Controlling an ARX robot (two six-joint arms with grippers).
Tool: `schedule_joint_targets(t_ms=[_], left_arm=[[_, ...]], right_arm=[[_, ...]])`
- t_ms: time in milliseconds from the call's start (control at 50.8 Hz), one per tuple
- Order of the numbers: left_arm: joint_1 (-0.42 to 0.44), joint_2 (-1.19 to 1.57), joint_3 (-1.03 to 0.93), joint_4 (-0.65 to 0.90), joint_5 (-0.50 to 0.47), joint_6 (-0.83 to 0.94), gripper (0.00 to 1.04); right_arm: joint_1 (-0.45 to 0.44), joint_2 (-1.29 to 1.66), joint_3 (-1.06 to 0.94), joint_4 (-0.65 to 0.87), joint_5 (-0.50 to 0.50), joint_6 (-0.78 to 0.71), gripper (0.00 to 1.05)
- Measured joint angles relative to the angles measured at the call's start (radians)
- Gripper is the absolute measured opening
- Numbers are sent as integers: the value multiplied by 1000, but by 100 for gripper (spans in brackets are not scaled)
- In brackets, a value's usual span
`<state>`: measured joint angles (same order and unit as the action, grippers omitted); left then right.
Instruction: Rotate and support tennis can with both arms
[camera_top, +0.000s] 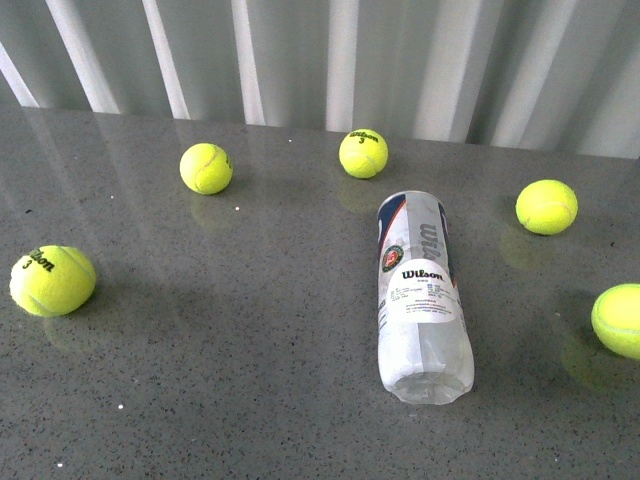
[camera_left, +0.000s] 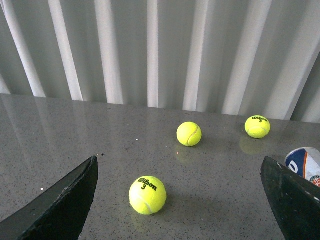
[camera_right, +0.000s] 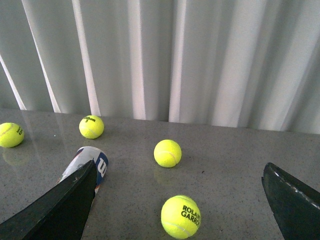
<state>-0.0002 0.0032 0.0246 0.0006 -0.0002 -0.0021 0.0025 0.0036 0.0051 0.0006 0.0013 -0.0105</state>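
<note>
- Spanning the foreground of every view, the glossy grey speckled surface (camera_top: 250, 400) carries all the things.
- A white pleated curtain (camera_top: 300, 50) closes off the far edge of the surface.
- The tennis can (camera_top: 423, 295) lies on its side on the surface, right of centre in the front view. Its long axis runs roughly away from the robot. The navy-banded end points toward the curtain and the clear, wrinkled end lies nearer the robot. The Wilson label faces up. Nothing touches it.
- Left fingers (camera_left: 65, 205): spread wide apart, gripping nothing. The can's banded end (camera_left: 304, 161) shows just beside one finger at the picture's edge.
- Right fingers (camera_right: 60, 210): spread wide apart, gripping nothing. One finger partly hides the can (camera_right: 89, 159).
- Neither arm shows in the front view.
- Five yellow-green tennis balls lie loose on the surface, all apart from the can:
  - far-left ball (camera_top: 206, 168), near the curtain;
  - far-centre ball (camera_top: 363, 153), just beyond the can's banded end;
  - right ball (camera_top: 546, 207), level with the can's banded end;
  - edge ball (camera_top: 618, 320), cut off by the right frame edge;
  - near-left ball (camera_top: 52, 281), printed "Wilson 3", well apart from the can.
</note>
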Motion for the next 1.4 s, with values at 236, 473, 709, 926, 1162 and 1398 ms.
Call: schedule_joint_targets(t_ms=[236,473,709,926,1162,1398], left_arm=[[0,0,0,0,0,0,98],[0,0,0,0,0,0,98],[0,0,0,0,0,0,98],[0,0,0,0,-2,0,98],[0,0,0,0,0,0,98],[0,0,0,0,0,0,98]], right_arm=[[0,0,0,0,0,0,98],[0,0,0,0,0,0,98],[0,0,0,0,0,0,98],[0,145,48,34,208,95,98],[-123,817,388,444,48,135,98],[4,1468,879,138,-139,137,98]])
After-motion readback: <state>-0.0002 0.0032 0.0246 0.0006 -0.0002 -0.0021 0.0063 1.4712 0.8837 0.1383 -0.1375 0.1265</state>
